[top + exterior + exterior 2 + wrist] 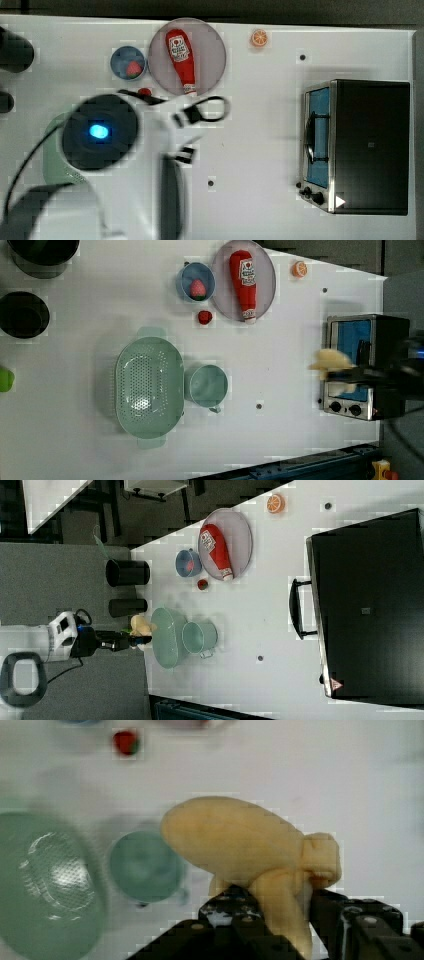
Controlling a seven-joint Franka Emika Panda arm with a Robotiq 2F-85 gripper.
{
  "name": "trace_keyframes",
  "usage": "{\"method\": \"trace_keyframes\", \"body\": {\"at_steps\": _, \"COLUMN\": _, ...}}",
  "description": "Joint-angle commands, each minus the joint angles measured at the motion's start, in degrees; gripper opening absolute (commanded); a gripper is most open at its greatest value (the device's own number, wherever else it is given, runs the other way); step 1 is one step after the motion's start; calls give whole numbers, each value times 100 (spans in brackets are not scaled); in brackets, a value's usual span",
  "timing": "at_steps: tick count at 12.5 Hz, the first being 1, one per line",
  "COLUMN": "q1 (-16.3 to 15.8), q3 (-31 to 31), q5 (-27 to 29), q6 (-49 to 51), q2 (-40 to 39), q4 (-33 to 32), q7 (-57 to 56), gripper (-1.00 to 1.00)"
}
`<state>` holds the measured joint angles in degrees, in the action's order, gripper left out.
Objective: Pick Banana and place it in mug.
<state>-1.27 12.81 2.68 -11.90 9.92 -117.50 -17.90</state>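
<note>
The mug [206, 385] is flanked closely by the basket [148, 385]; open table [280, 355] is left toward the oven [362, 365].

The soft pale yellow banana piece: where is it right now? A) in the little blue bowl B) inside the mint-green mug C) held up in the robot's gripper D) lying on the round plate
C: the soft pale yellow banana piece sits pinched in the black gripper, above the table, with the round mint-green mug empty.

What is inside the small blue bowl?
In the left view, the blue bowl holds one red strawberry-like piece. The bowl floor beneath that piece is covered.
</note>
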Motion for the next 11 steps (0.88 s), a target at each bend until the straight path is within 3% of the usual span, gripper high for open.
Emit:
{"method": "trace_keyframes", "body": {"at_steps": 1, "q1": -200, "q3": 656, "q5": 152, "q6": -357, "q2": -313, "q4": -194, "q7": 1603, "gripper": -38}}
{"method": "trace_keyframes", "body": {"at_steps": 5, "q1": -207, "q3": 1161, "q5": 150, "q6": -1586, "q2": -902, "q4": -632, "q7": 2389, "gripper": -38}}
{"method": "trace_keyframes", "body": {"at_steps": 11, "q1": -210, "q3": 1284, "q5": 120, "q6": -3335, "q2": -1502, "q4": -1546, "q7": 2784, "gripper": -38}}
